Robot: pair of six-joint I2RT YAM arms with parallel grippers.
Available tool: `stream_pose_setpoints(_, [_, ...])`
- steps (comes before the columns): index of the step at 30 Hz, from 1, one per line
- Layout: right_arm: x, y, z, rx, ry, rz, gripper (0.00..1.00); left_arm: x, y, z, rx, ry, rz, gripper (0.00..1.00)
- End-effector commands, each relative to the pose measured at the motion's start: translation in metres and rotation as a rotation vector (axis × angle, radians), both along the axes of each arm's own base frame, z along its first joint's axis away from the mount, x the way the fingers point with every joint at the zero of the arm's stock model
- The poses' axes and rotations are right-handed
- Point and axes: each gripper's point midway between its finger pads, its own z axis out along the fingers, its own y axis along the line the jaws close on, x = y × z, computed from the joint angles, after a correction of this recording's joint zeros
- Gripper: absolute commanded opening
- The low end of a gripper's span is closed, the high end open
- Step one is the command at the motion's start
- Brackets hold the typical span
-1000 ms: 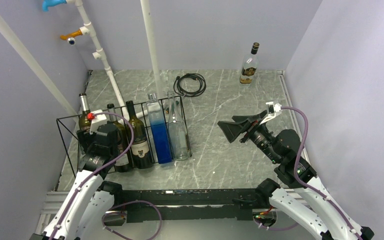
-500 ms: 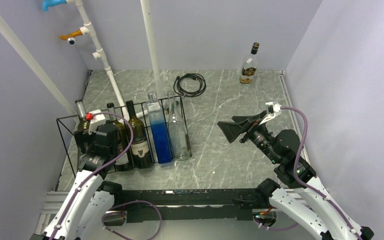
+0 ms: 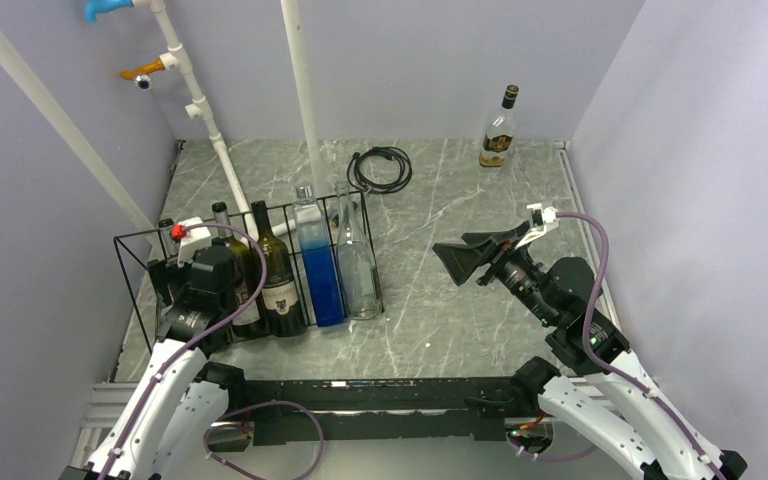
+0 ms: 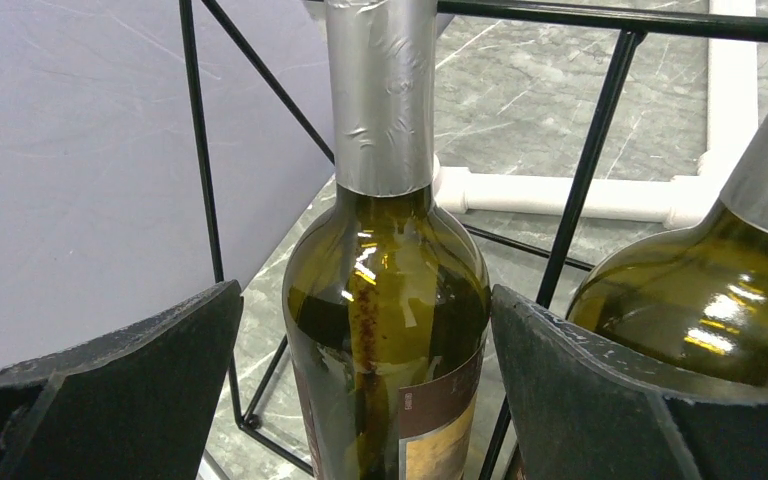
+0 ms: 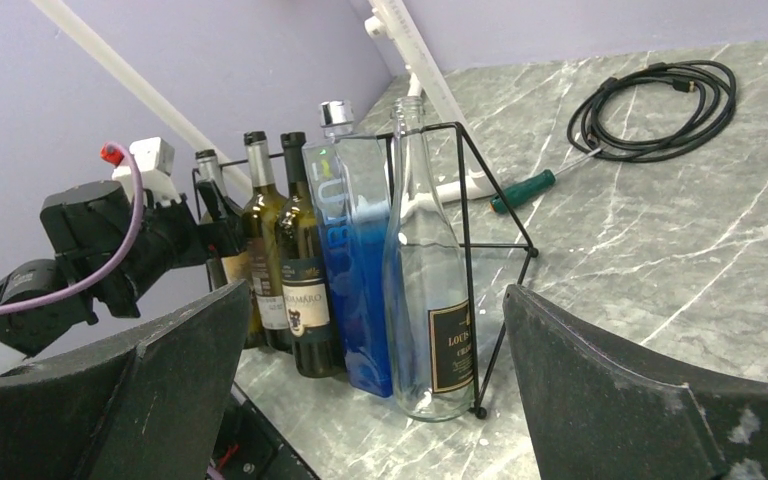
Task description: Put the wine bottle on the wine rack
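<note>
Lowered into the wine rack (image 4: pixel 588 150), the wine bottle (image 4: pixel 385 300) stands free (left hand (image 4: pixel 365 298) wide, right hand (image 5: pixel 375 295) too).

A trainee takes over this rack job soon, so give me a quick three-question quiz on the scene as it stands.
1. True or false: the left hand is clamped on the green bottle between its fingers.
2. How many bottles stand in the rack? A three, B five, C seven.
3. Where is the lone bottle outside the rack?

Key: 1 false, the hand is open with a gap on each side of the glass. 2 B. 3 upright at the far end, right of centre.
</note>
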Motion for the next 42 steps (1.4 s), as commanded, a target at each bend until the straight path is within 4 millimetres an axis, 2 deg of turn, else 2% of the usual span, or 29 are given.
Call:
stream_pose_setpoints(1, [0.003, 0.0, 0.013, 0.029, -0.045, -0.011, 1.0, 0.013, -0.011, 0.016, -0.06, -0.086, -0.045, 0.99])
stream_pose_setpoints(6, [0.004, 0.001, 0.013, 0.031, -0.04, -0.005, 1.0, 0.009, -0.009, 0.029, -0.071, -0.133, -0.036, 0.99])
stream_pose_setpoints(13, [0.004, 0.004, 0.01, 0.029, -0.024, 0.004, 1.0, -0.002, -0.009, 0.057, -0.153, -0.284, -0.015, 1.0])
stream_pose_setpoints(15, [0.003, 0.004, 0.011, 0.025, -0.02, 0.005, 1.0, -0.003, -0.014, 0.07, -0.209, -0.34, -0.033, 1.0])
stream_pose_setpoints(19, [0.003, 0.002, 0.013, 0.026, -0.018, -0.004, 1.0, 0.0, -0.032, 0.107, -0.357, -0.475, -0.109, 1.0])
stream_pose_setpoints(22, [0.005, 0.003, 0.012, 0.036, -0.013, -0.006, 1.0, 0.016, -0.066, 0.145, -0.452, -0.565, -0.311, 0.97])
stream_pose_setpoints(26, [0.007, 0.007, 0.008, 0.033, 0.005, 0.005, 1.0, 0.043, -0.124, 0.194, -0.524, -0.663, -0.645, 0.89])
stream_pose_setpoints(29, [0.008, 0.009, 0.007, 0.033, 0.017, 0.009, 1.0, 0.06, -0.168, 0.213, -0.587, -0.663, -0.858, 0.93])
stream_pose_setpoints(32, [0.009, 0.01, 0.006, 0.031, 0.026, 0.01, 1.0, 0.075, -0.209, 0.224, -0.625, -0.632, -1.025, 0.95])
stream_pose_setpoints(34, [0.01, 0.01, 0.006, 0.028, 0.031, 0.005, 1.0, 0.081, -0.237, 0.225, -0.6, -0.6, -1.112, 0.95])
stream_pose_setpoints(37, [0.013, 0.011, 0.001, 0.013, 0.049, -0.004, 1.0, 0.082, -0.281, 0.215, -0.498, -0.536, -1.232, 0.95])
stream_pose_setpoints(40, [0.02, 0.013, -0.01, -0.013, 0.075, -0.016, 1.0, 0.075, -0.317, 0.183, -0.406, -0.458, -1.34, 0.94])
stream_pose_setpoints(42, [0.026, 0.013, -0.019, -0.043, 0.095, -0.035, 1.0, 0.075, -0.328, 0.162, -0.377, -0.414, -1.375, 0.92])
